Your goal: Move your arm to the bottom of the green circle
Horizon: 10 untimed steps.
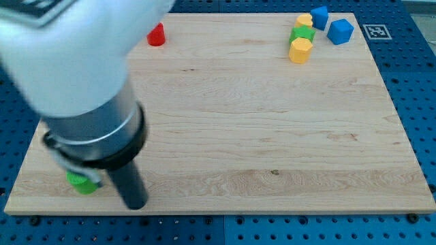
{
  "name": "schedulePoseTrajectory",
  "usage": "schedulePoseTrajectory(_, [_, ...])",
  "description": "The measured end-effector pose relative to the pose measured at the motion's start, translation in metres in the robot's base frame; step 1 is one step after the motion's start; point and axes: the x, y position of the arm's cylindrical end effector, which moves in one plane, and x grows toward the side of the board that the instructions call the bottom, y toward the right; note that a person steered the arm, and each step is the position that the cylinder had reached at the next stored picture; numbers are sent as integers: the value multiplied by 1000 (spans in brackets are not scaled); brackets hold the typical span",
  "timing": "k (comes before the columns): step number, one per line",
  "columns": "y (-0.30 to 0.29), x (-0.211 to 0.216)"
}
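Note:
The green circle (83,182) lies near the board's bottom left corner, partly hidden behind my arm. My rod comes down from the big grey arm body at the view's left, and my tip (135,204) rests on the board just right of the green circle and slightly lower. The two do not clearly touch.
A red block (157,35) sits at the top left, partly behind the arm. At the top right are two blue blocks (340,31) (319,16), a green block (302,33) and two yellow blocks (300,50) (304,21). The wooden board (272,136) ends close below my tip.

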Motion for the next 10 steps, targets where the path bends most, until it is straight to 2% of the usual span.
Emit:
schedulePoseTrajectory(3, [-34,-1])
schedulePoseTrajectory(10, [-71,-1])
